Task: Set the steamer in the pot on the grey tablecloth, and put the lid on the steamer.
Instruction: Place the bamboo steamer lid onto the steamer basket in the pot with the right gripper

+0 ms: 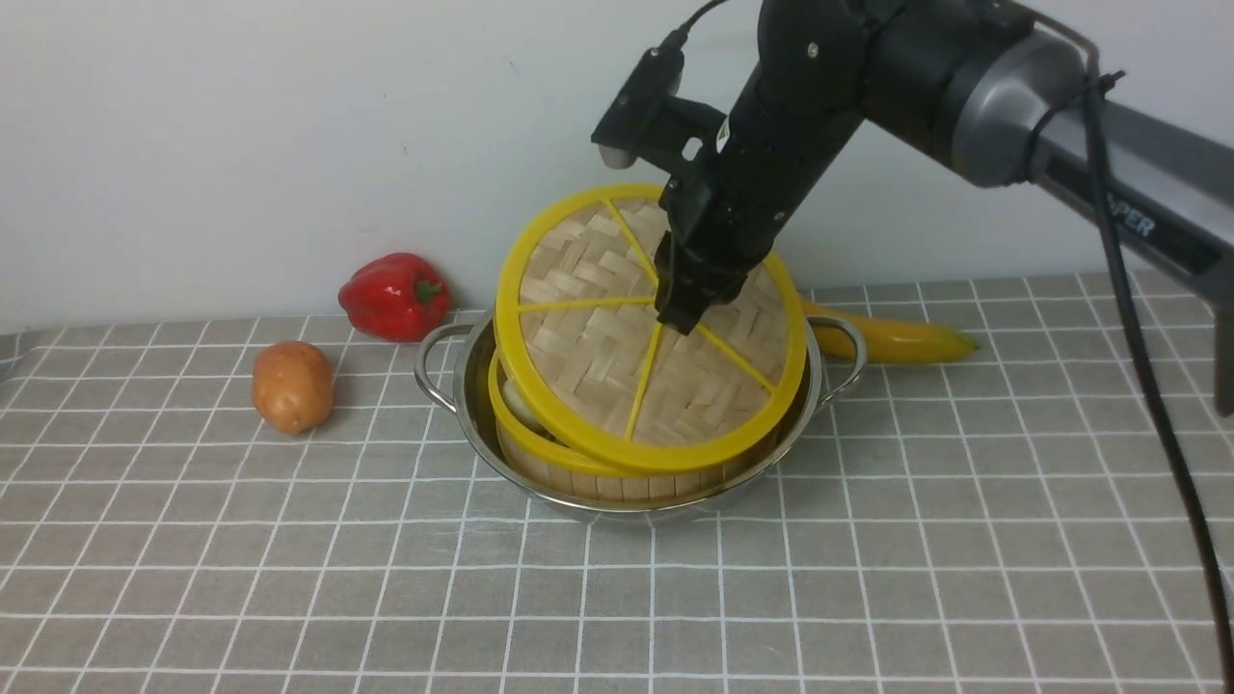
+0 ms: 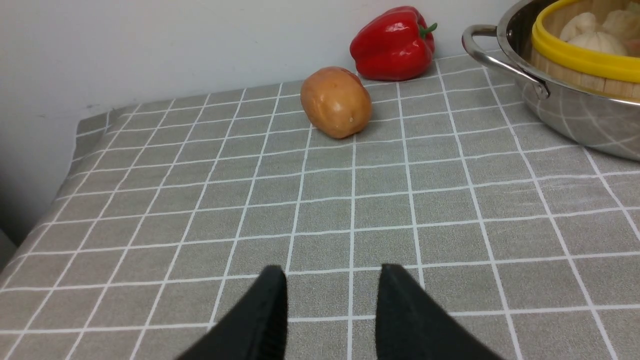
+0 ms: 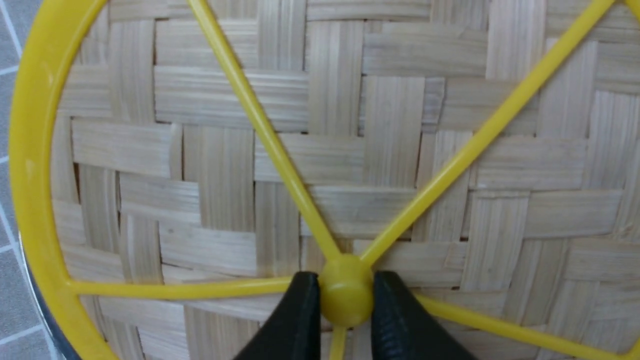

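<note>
The shiny pot point(image 1: 453, 386) stands on the grey tablecloth point(image 1: 868, 540), and the steamer point(image 1: 540, 461) sits inside it. In the left wrist view the steamer point(image 2: 575, 57) shows pale buns under its yellow rim, inside the pot point(image 2: 565, 110). The woven lid point(image 1: 578, 328) hangs tilted over the steamer, its near edge low and its far edge raised. My right gripper point(image 1: 683, 316) is shut on the lid's yellow central hub point(image 3: 346, 296), one black finger on each side. My left gripper point(image 2: 331, 280) hovers over bare cloth, jaws apart with nothing between them; the front view does not show it.
A red bell pepper point(image 1: 393, 295) and a brown potato point(image 1: 292, 386) lie left of the pot. A yellow banana point(image 1: 901, 339) lies behind the pot on the right. A white wall runs close behind the cloth. The right arm point(image 1: 1012, 106) reaches in from the upper right.
</note>
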Controlling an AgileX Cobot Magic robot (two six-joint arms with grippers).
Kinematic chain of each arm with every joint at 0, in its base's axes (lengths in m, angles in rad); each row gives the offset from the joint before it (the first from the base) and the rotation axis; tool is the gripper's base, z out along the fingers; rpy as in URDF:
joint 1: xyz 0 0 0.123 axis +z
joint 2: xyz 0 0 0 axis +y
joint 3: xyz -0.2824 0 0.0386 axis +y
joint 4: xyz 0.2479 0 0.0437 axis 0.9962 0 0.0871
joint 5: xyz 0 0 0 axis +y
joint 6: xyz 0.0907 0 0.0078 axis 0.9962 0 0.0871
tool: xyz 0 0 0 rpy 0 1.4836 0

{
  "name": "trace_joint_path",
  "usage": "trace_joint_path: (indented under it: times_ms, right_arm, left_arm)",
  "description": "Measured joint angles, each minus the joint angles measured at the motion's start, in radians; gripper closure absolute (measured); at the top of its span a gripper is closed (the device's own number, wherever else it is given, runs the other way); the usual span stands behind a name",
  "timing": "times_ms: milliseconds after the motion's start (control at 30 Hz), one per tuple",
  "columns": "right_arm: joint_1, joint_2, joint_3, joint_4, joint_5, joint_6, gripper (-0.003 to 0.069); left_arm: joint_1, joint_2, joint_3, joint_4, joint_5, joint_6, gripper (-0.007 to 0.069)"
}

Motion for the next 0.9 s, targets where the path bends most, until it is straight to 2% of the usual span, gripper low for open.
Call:
trace_joint_path:
  times_ms: [333, 900]
  right_arm:
    - [0.001, 0.0, 0.0, 0.001, -0.024, -0.126, 0.0515]
    - [0.001, 0.0, 0.0, 0.012, -0.066, -0.218, 0.0515]
  left_arm:
    - [0.0, 0.0, 0.0, 0.0, 0.0, 0.0, 0.0382]
    - [0.0, 0.0, 0.0, 0.0, 0.0, 0.0, 0.0382]
